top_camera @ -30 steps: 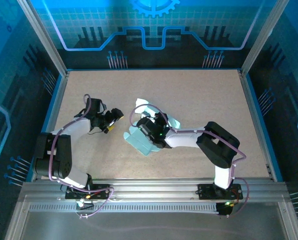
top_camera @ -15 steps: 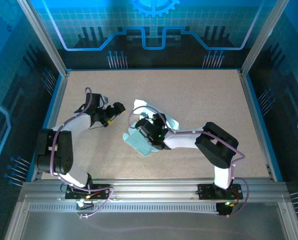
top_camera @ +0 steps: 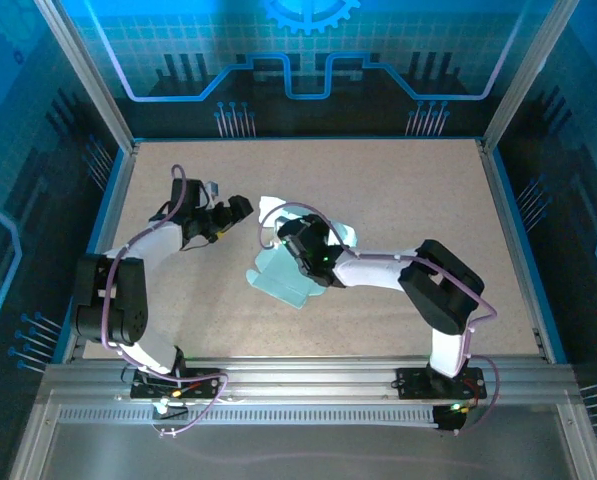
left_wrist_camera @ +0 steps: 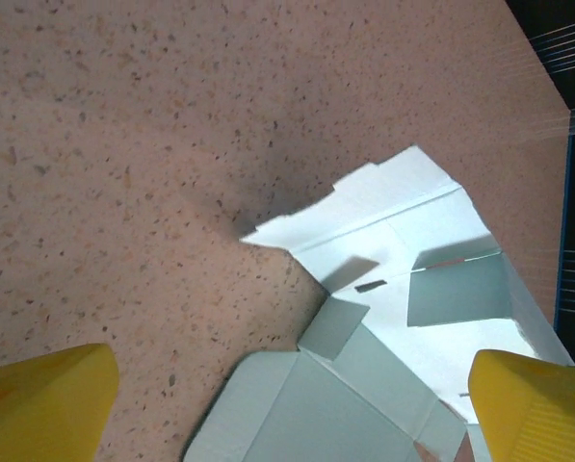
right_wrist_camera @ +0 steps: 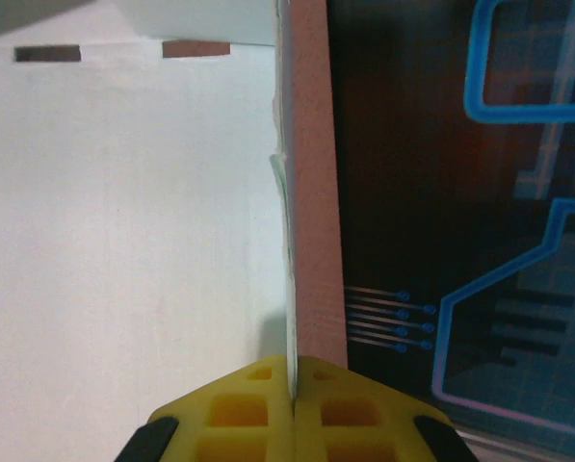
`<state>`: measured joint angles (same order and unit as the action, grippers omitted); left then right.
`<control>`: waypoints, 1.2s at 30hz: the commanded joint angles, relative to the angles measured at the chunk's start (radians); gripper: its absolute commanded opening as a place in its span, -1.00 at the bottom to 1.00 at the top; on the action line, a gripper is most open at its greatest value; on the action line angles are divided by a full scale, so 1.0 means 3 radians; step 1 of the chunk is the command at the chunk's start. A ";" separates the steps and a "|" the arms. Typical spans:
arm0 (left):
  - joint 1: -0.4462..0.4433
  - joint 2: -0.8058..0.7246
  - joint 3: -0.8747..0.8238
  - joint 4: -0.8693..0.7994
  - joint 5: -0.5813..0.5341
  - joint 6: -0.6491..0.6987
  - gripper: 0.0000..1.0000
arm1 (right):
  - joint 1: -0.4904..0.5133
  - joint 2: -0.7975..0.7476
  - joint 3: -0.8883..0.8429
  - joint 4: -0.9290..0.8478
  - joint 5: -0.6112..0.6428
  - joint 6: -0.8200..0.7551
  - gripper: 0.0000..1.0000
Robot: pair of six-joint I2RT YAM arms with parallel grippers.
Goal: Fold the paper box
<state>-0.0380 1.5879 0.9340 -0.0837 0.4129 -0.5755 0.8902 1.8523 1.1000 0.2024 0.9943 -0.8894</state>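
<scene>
left gripper (top_camera: 236, 210): just left of the paper box (top_camera: 278, 282), off its far-left flap, and I can't tell any contact from the top view. Jaws spread wide with nothing in them. Its wrist view has a yellow finger (left_wrist_camera: 46, 404) at each bottom corner, with the card's flaps ahead between them.

paper box: part-folded pale mint cut-out lying on the speckled table (top_camera: 408, 190). Far-left flap looks lifted, with a shadow under it. A flatter panel lies on the near side.

right gripper (top_camera: 286, 236): over the box's middle, clamped on it. Its wrist view shows a thin card edge running into the seam between the closed yellow fingertips (right_wrist_camera: 345, 390). The right arm (top_camera: 378, 270) stretches off to the right of the box.
</scene>
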 commanded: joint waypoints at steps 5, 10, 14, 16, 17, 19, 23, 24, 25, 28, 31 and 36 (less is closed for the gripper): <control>0.0040 0.0025 0.0178 -0.0104 0.0013 0.0042 0.91 | -0.0112 0.0186 0.0276 0.0533 -0.0191 -0.0373 -1.00; 0.0060 0.0016 0.0200 -0.0171 0.0008 0.0041 0.91 | -0.0150 0.0257 0.0239 0.0901 -0.0259 -0.0618 -1.00; 0.0112 -0.0028 0.0176 -0.0206 0.0002 -0.0016 0.91 | -0.0169 0.0288 0.0108 0.1202 -0.0296 -0.0849 -1.00; 0.0156 -0.0056 0.0142 -0.0179 0.0018 -0.0067 0.91 | -0.0166 0.0315 0.0029 0.1438 -0.0305 -0.0997 -1.00; 0.0181 -0.0074 0.0125 -0.0162 0.0023 -0.0093 0.91 | -0.0165 0.0329 -0.0003 0.1542 -0.0298 -0.1053 -1.00; 0.0220 -0.0099 0.0103 -0.0147 0.0045 -0.0126 0.92 | -0.0166 0.0357 -0.0057 0.1692 -0.0307 -0.1137 -1.00; 0.0260 -0.0131 0.0086 -0.0152 0.0075 -0.0125 0.92 | -0.0157 0.0420 -0.0105 0.1878 -0.0306 -0.1228 -1.00; 0.0264 -0.0134 0.0083 -0.0150 0.0080 -0.0121 0.91 | -0.0150 0.0444 -0.0118 0.1937 -0.0306 -0.1269 -1.00; 0.0268 -0.0134 0.0082 -0.0157 0.0081 -0.0117 0.92 | -0.0149 0.0458 -0.0124 0.1961 -0.0307 -0.1286 -1.00; 0.0284 -0.0120 0.0082 -0.0150 0.0111 -0.0117 0.92 | -0.0135 0.0496 -0.0168 0.2010 -0.0323 -0.1309 -1.00; 0.0298 -0.0108 0.0085 -0.0146 0.0140 -0.0125 0.92 | -0.0125 0.0515 -0.0210 0.2027 -0.0323 -0.1299 -1.00; 0.0306 -0.0069 0.0137 -0.0125 0.0193 -0.0099 0.93 | -0.0110 0.0512 -0.0294 0.2101 -0.0306 -0.1296 -1.00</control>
<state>0.0406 1.5757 0.9676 -0.1184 0.4309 -0.6029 0.8505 1.9903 1.0340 0.7609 0.9039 -1.2697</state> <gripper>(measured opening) 0.964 0.065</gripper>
